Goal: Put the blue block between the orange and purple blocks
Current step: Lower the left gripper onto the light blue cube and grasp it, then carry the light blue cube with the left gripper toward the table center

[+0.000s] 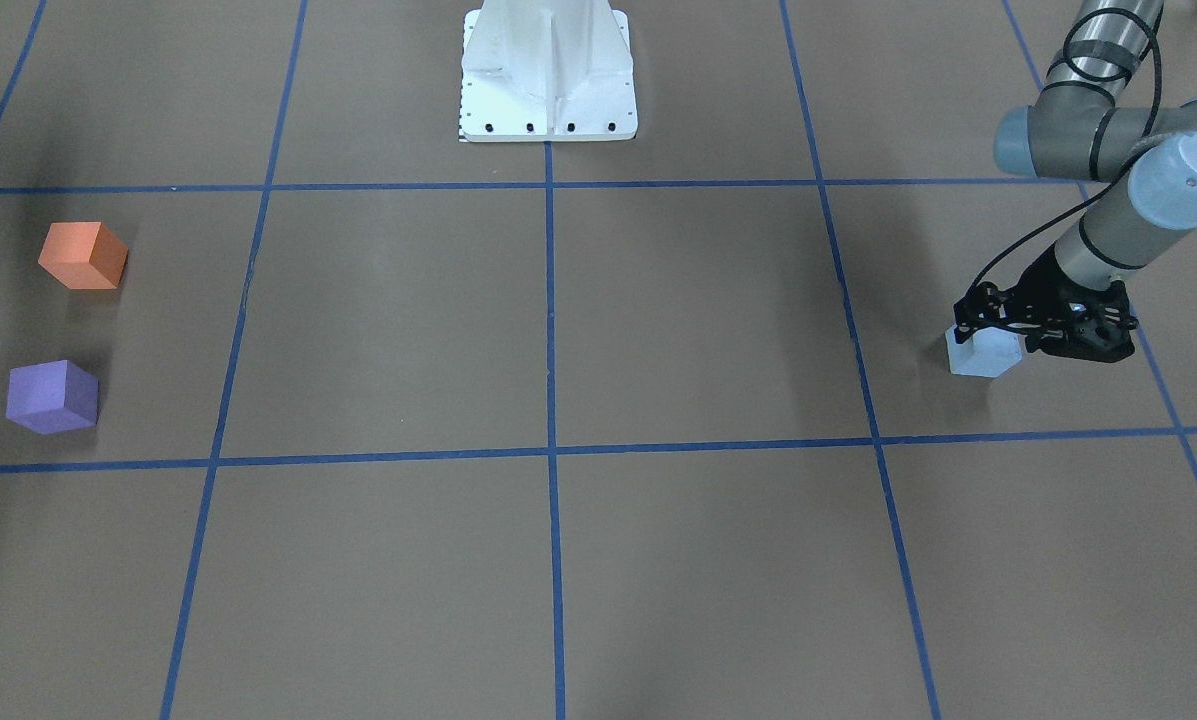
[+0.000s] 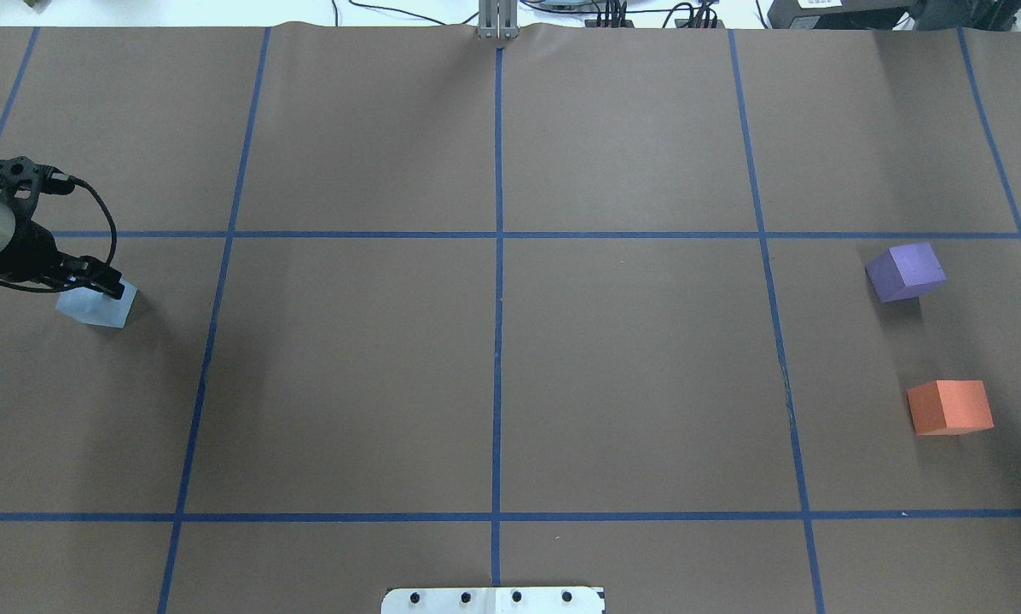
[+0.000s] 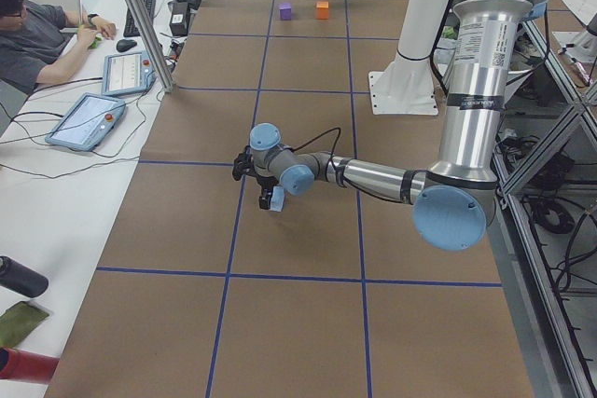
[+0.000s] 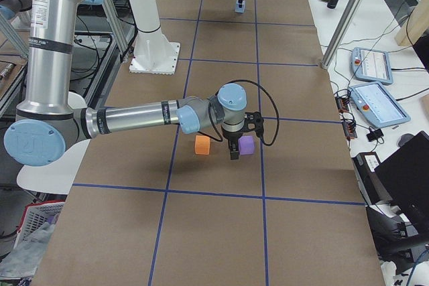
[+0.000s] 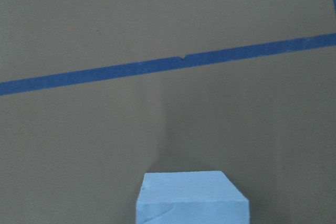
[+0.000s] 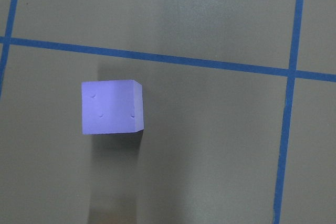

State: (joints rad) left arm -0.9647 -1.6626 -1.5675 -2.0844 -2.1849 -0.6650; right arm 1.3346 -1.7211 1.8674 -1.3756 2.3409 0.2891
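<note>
**Status: blue block not yet transferred**

The blue block (image 2: 101, 307) sits on the worktop (image 2: 493, 384) at the robot's left end. The left gripper (image 2: 109, 287) is at the block's top; clamping cannot be determined. The orange block (image 2: 949, 407) and purple block (image 2: 905, 271) lie far off, with the gap between them unfilled. The right gripper (image 4: 234, 151) hangs above them, fully open. Lift, carry and placement are outstanding.
</note>
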